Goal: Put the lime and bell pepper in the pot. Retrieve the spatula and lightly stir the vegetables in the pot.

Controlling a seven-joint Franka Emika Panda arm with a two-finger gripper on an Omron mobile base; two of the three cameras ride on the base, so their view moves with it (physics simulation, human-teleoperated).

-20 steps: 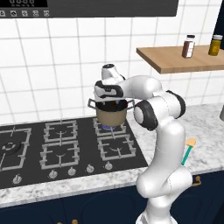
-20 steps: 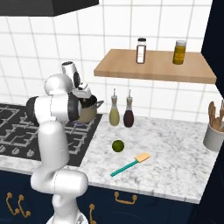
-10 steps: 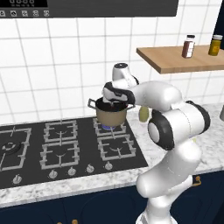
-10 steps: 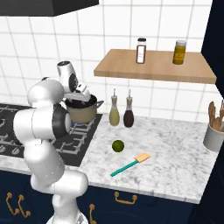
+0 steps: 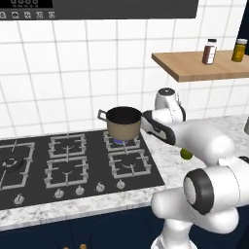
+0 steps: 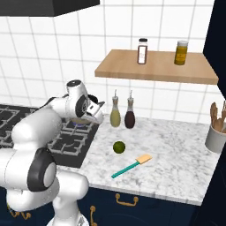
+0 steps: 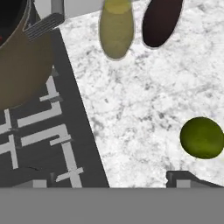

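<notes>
The tan pot (image 5: 123, 123) stands on the back right burner; its wall and a grey handle fill the upper left of the hand view (image 7: 19, 65). A red sliver, perhaps the bell pepper, shows inside its rim at that view's left edge. The lime (image 6: 118, 147) lies on the marble counter and appears again low on the right (image 7: 202, 137). Nearer the front edge lies the teal-handled spatula (image 6: 130, 166). My gripper (image 5: 154, 132) (image 6: 93, 115) hangs open and empty just right of the pot, over the hob's edge (image 7: 109, 181), left of the lime.
A yellow-green bottle (image 6: 115, 115) and a dark bottle (image 6: 129, 117) stand by the wall behind the lime. A wooden shelf (image 6: 154, 66) with two jars hangs above. A utensil holder (image 6: 216, 137) sits at far right. The gas hob (image 5: 73, 160) lies to the left.
The gripper has swung from above the pot to its right side, toward the counter. Pot, lime and spatula have stayed put.
</notes>
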